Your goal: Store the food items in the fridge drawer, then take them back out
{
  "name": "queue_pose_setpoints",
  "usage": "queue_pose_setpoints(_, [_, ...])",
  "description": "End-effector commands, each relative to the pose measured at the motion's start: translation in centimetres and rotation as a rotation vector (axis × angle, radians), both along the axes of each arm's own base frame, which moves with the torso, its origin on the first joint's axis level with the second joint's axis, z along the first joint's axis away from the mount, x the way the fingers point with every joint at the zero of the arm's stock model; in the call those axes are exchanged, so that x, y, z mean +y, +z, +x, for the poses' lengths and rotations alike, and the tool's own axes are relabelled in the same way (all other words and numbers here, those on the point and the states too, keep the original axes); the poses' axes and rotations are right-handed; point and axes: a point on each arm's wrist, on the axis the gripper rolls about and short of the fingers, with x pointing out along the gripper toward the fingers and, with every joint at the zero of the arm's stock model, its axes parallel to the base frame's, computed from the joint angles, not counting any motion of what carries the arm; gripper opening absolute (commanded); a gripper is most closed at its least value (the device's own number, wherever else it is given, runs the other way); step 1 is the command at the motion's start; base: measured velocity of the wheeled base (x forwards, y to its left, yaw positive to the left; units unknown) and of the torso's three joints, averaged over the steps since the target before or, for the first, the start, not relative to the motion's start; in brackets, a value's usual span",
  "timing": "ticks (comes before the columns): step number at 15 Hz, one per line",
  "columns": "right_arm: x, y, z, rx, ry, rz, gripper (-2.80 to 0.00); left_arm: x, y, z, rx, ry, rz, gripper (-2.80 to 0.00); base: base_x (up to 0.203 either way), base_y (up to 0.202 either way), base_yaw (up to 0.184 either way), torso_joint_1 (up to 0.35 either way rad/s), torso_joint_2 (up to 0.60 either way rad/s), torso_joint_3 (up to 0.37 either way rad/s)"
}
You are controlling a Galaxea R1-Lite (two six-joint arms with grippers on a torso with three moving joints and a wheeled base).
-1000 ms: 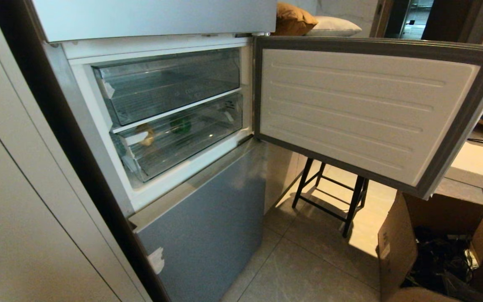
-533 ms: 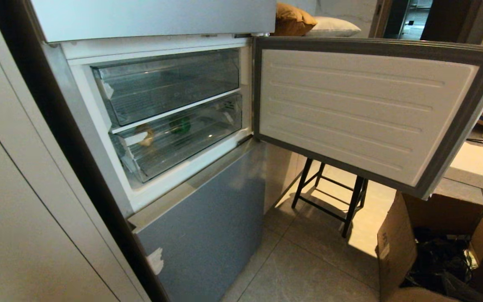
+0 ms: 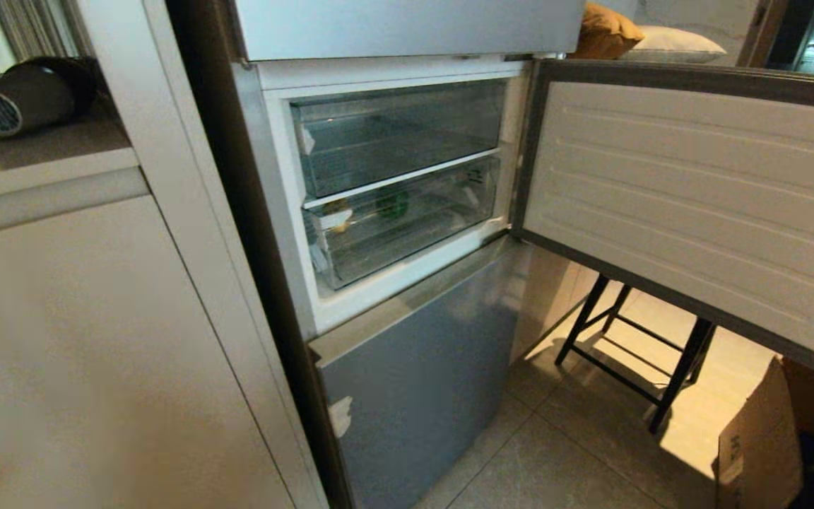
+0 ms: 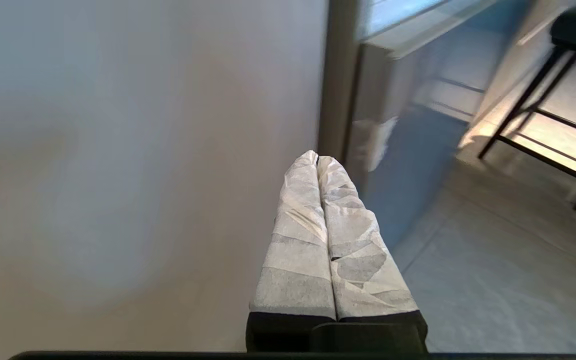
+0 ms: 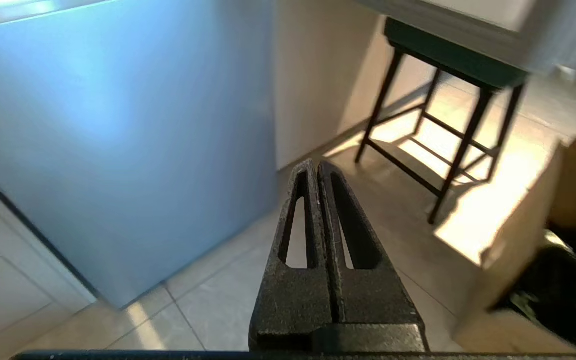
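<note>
Open fridge [image 3: 414,367] — drawer [image 3: 407,233] holds potato [image 3: 336,210], pepper [image 3: 393,203].

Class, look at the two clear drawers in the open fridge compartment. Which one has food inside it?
The lower drawer: a tan potato and a green bell pepper show through its clear front. The upper drawer shows no food.

The fridge [image 3: 414,367] is showing silver-grey panels and a white ribbed door lining [image 3: 689,205]. Behind the clear ridged fridge drawer [image 3: 407,226], a tan-brown lump [image 3: 336,209] and a dark green pepper [image 3: 393,205] are showing. Beige cabinet doors [image 3: 96,353] are standing alongside a black stool [image 3: 633,353].
</note>
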Motion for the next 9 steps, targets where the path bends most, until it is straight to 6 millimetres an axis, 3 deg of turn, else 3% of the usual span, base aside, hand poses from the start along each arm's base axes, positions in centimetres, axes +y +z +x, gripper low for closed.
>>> queue_pose_setpoints(1, [0.0,0.0,0.0,0.0,0.0,0.0,-2.8,0.0,-0.02,0.0,0.0,0.0,0.0,-2.8,0.002,-0.001,0.051,0.002,0.01,0.002])
queue_pose_setpoints(9, [0.0,0.0,0.0,0.0,0.001,0.0,-2.8,0.0,-0.02,0.0,0.0,0.0,0.0,-2.8,0.0,0.0,0.0,0.0,0.0,0.0])
